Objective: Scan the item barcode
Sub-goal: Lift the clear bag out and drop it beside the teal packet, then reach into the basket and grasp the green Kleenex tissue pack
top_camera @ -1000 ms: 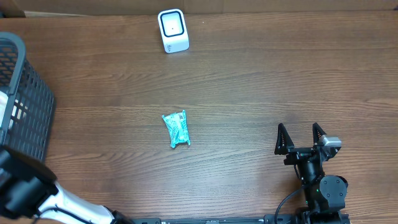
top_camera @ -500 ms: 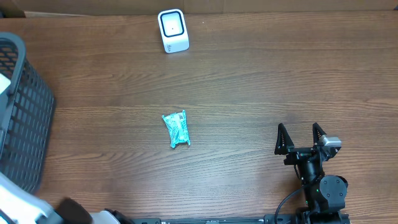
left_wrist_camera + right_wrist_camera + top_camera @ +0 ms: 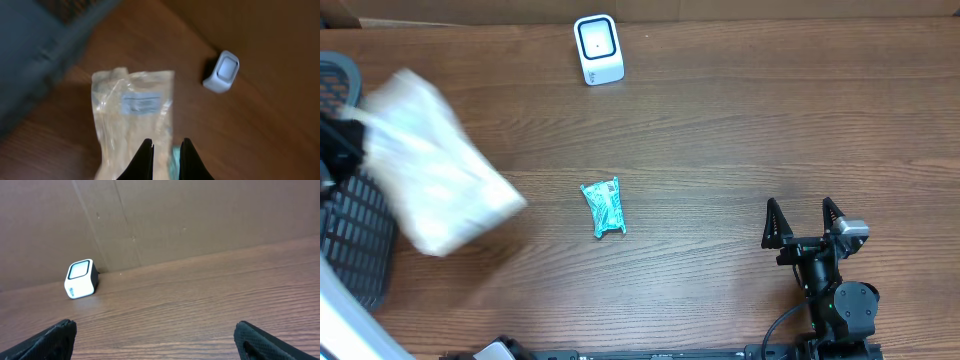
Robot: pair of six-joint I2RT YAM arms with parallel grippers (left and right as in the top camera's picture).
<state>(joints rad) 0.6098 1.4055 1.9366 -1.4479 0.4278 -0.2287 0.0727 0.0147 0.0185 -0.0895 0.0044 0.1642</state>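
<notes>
Left gripper (image 3: 166, 147) clenched on clear bag (image 3: 132, 112) — transport step. Right gripper (image 3: 805, 222) spread, idle. Next — set bag down on table, beside teal packet.

Mock shop checkout on a robot test bench, wood-grain table (image 3: 740, 130), white barcode scanner (image 3: 598, 49) at the far edge, dark mesh shopping basket (image 3: 352, 232) at left, clear labelled bag (image 3: 132, 105), plain cardboard backdrop (image 3: 200, 215) behind.
</notes>
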